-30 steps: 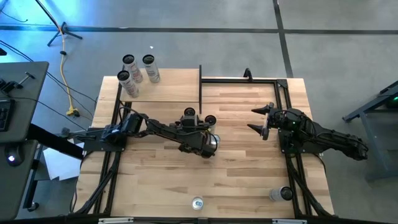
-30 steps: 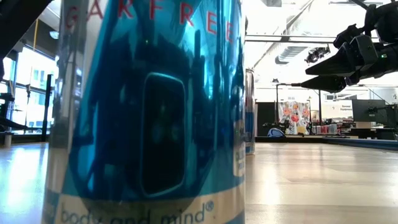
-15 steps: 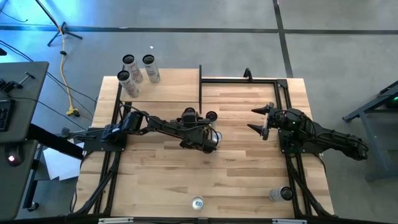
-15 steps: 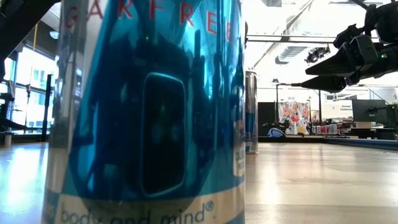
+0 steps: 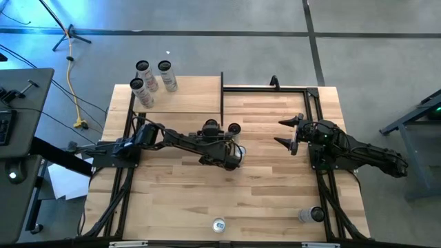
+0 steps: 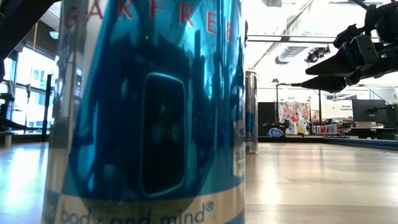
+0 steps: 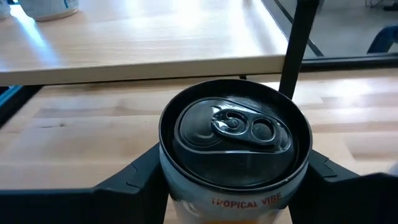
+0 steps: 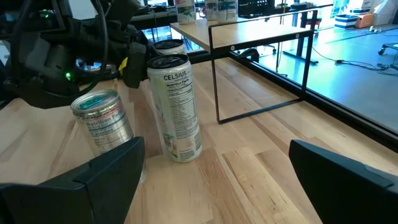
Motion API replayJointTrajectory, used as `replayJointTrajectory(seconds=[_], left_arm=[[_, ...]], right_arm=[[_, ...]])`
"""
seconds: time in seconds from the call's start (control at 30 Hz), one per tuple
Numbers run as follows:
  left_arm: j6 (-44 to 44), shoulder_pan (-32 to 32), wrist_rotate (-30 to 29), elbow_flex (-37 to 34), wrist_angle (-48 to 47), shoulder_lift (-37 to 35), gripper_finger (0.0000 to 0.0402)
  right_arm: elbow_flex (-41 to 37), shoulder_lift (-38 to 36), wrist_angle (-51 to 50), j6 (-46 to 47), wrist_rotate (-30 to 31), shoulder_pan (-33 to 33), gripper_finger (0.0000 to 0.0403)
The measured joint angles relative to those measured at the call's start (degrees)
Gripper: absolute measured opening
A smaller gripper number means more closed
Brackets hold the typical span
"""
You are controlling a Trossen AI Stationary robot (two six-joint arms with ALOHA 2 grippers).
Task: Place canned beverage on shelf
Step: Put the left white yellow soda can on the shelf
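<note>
Closure of the left end effector [image 5: 231, 156] about a can [image 7: 235, 134], the change of the last second: its fingers [image 7: 127, 180], set wider a moment ago, have drawn in and now appear to press on both sides of the can, so the grip looks made or all but made. The can stands upright on the tabletop [image 5: 275, 193], in front of the shelf [image 5: 182, 100] and near its right front post, lower than the shelf board and not yet lifted. Three other cans [image 5: 153, 77] stand at the shelf's far left corner, which leaves most of the board bare. The right end effector [image 5: 288, 133] has not moved; it waits with jaws spread and empty, well to the right of the shelf. Two more cans [image 5: 218, 224] rest on the tabletop at the edge farthest from the shelf. By this judgement the grasp step is closing out, and the lift and the carry over the shelf's front edge are yet to come
</note>
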Motion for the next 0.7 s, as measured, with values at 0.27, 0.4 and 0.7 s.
replayJointTrajectory(seconds=[0.27,0.4,0.7], left_arm=[[-1.07,-3.22,1.95,-0.08,-2.85,-3.2,0.0205],[0.6,-4.8,2.4,-0.04,-2.81,-6.77,0.0207],[17.02,-6.3,1.28,-0.04,-2.91,-19.3,0.0208]], right_arm=[[0.0,0.0,0.02,0.02,0.0,-0.01,0.0387],[0.0,0.0,0.02,0.02,0.0,-0.02,0.0387],[0.0,0.0,0.0,0.0,0.0,-0.01,0.0387]])
